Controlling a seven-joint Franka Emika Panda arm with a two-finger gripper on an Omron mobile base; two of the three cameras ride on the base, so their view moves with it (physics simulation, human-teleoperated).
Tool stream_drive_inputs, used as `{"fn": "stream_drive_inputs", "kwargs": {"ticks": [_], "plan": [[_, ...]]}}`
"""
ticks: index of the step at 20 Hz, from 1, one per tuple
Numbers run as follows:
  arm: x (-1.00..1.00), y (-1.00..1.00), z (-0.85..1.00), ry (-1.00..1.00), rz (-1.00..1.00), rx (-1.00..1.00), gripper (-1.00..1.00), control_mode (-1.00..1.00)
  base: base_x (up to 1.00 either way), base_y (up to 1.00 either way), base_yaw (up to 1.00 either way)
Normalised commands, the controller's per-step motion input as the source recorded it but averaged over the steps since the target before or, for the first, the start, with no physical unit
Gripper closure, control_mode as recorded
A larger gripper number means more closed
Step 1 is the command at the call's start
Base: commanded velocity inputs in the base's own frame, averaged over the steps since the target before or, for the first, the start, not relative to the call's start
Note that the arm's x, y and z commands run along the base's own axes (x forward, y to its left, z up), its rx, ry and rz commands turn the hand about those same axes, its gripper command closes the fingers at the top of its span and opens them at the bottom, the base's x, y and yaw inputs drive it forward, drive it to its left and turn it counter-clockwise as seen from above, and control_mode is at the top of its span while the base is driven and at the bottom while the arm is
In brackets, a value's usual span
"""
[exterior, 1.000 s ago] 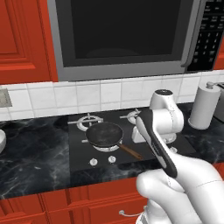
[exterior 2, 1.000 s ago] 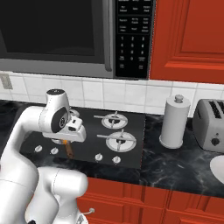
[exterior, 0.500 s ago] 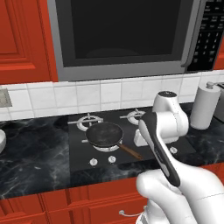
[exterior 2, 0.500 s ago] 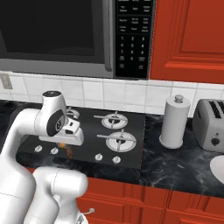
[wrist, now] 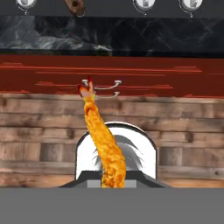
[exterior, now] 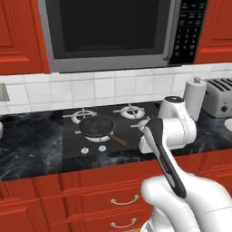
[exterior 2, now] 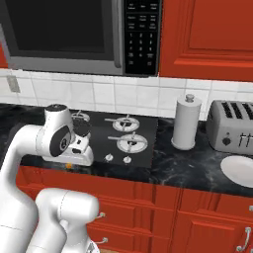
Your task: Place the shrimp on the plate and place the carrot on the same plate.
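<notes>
The shrimp point(wrist: 103, 142), an orange curved piece with a reddish tail, sticks out from between my gripper's point(wrist: 113, 181) jaws, which are shut on it. In the hand view it hangs over the wooden floor in front of the red cabinet drawers. From the right base view, my gripper point(exterior 2: 74, 157) sits at the counter's front edge by the stove, with a bit of orange shrimp point(exterior 2: 69, 164) under it. The white plate point(exterior 2: 240, 171) lies on the counter far to the right, in front of the toaster. The carrot is out of view.
A dark frying pan point(exterior: 96, 126) rests on the stove's left burner. A paper towel roll point(exterior 2: 185, 123) and a silver toaster point(exterior 2: 232, 126) stand on the right of the counter. A microwave point(exterior: 108, 31) hangs above the stove.
The whole scene has slid left in both base views, so the base has driven right and more of the toaster has come into view. The hand has sunk slightly toward the counter's front edge, still holding the shrimp.
</notes>
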Motion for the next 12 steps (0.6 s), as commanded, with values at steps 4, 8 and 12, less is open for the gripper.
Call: {"fn": "stream_drive_inputs", "kwargs": {"ticks": [4,8,12], "plan": [[0.00,0.00,0.00,0.00,0.00,0.00,1.00,1.00,-0.63,-0.98,0.00],[0.00,0.00,0.00,0.00,0.00,0.00,1.00,1.00,-0.15,-1.00,0.00],[0.00,0.00,0.00,0.00,0.00,0.00,1.00,1.00,0.00,-1.00,0.00]]}}
